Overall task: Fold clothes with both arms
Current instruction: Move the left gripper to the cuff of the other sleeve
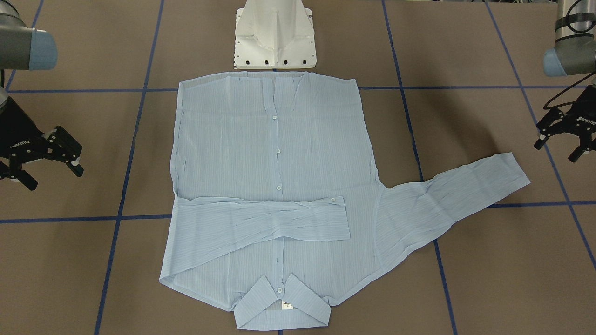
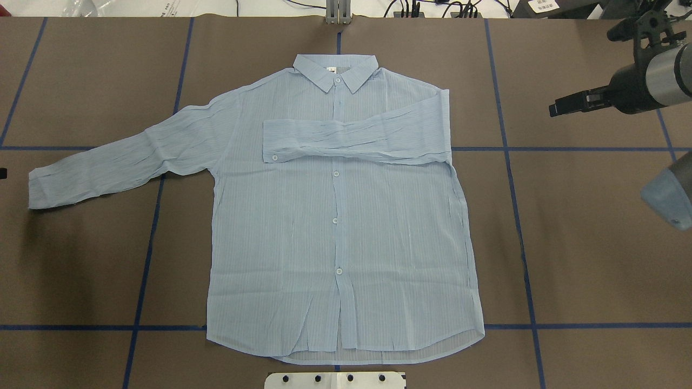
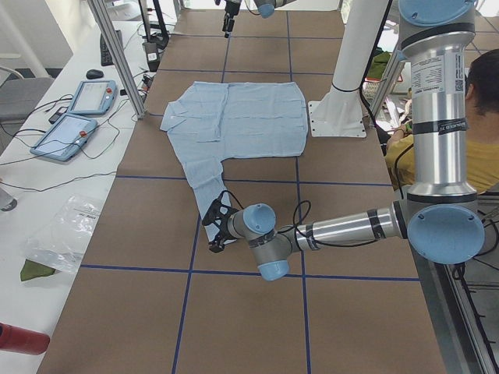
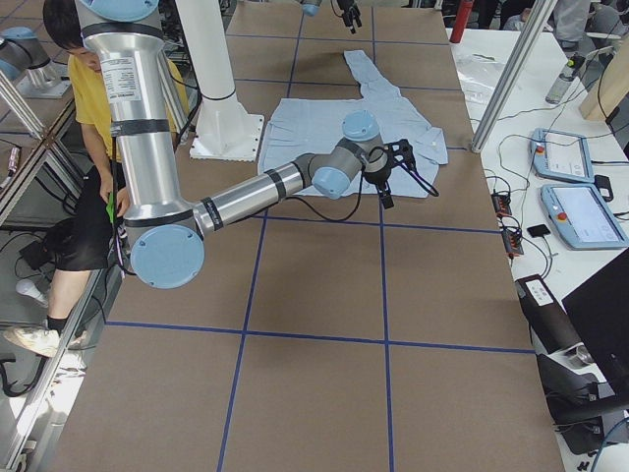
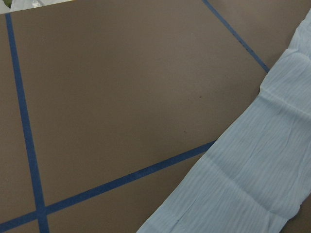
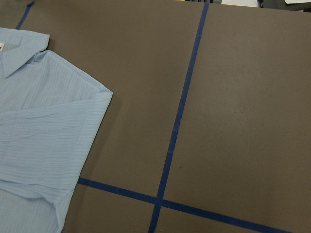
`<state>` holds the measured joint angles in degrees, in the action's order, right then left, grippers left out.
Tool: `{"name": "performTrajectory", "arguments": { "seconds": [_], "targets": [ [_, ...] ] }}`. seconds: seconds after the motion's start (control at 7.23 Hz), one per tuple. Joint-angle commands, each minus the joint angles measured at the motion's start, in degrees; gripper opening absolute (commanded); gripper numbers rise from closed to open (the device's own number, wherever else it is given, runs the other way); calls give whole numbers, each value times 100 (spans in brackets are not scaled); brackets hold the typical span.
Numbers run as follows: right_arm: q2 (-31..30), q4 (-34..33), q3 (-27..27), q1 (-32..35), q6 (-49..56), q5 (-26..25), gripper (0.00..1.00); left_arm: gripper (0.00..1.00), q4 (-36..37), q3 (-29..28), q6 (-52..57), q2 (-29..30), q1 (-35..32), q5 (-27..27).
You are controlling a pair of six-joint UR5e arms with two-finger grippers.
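Shirt (image 2: pixel 335 227) spread flat, buttons up, collar far from robot. Right sleeve (image 2: pixel 351 138) laid folded across chest; left sleeve (image 2: pixel 108 167) left outstretched, cuff near left gripper (image 1: pixel 556 151): judged next fold. Left gripper and right gripper (image 1: pixel 55 179) held spread, empty, clear at either side.

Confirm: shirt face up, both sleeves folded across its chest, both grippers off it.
Not quite: only one sleeve is folded across the shirt; the other sleeve lies stretched out toward the robot's left, as the overhead view shows. Rest is right.
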<state>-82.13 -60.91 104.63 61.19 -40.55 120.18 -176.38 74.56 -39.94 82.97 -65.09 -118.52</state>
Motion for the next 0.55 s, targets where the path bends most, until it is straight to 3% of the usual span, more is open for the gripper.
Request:
{"name": "performTrajectory", "arguments": {
  "seconds": [0.0,0.14,0.41],
  "targets": [
    [-58,27,14,15,4,6,100,96,-546,-337,-688,0,355,364],
    [-49,27,5,15,-5,-3,100,96,-538,-328,-943,8,783,1043],
    [-58,27,5,33,4,-3,100,96,-537,-319,-1209,17,1235,1349]
  ]
}}
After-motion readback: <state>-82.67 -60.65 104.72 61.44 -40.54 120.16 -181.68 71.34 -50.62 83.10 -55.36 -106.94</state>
